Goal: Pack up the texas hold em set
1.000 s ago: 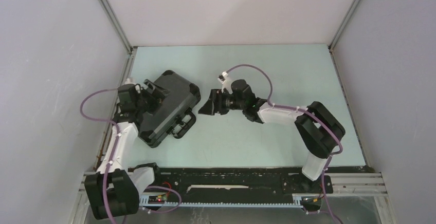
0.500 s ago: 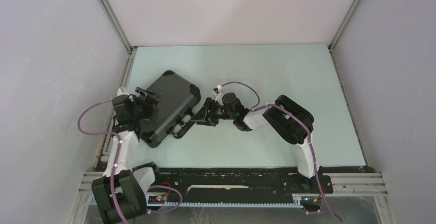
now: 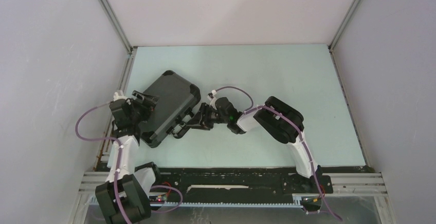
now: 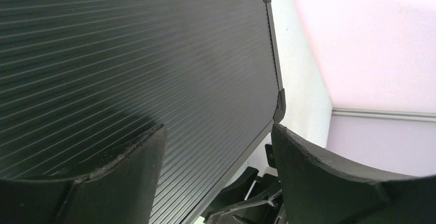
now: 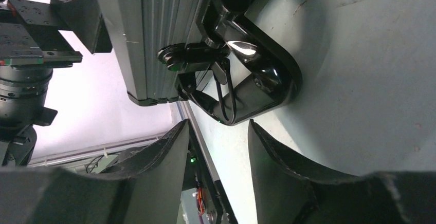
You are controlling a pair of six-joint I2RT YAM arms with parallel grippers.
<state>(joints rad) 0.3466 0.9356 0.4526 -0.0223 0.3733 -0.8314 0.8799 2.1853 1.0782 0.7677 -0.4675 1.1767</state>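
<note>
The black briefcase (image 3: 167, 105) lies shut and flat at the table's left, handle (image 3: 183, 125) toward the middle. Chips, cards, discs and marker are hidden. My left gripper (image 3: 146, 101) is open over the case's left edge; in its wrist view (image 4: 218, 131) the ribbed lid (image 4: 154, 54) fills the space between its fingers (image 4: 128, 183). My right gripper (image 3: 195, 122) is open and empty, close to the handle. In the right wrist view the gripper (image 5: 217, 126) stands just short of the handle (image 5: 259, 82) and a latch (image 5: 187, 57).
The pale table (image 3: 267, 80) is walled at the left, back and right. A metal rail (image 3: 115, 116) runs along the left edge beside the case. The black base rail (image 3: 231, 180) with both arm mounts lies along the near edge.
My right gripper has moved left and nearer, up to the case handle. My left gripper has drawn back left toward the case's edge. The case has not moved.
</note>
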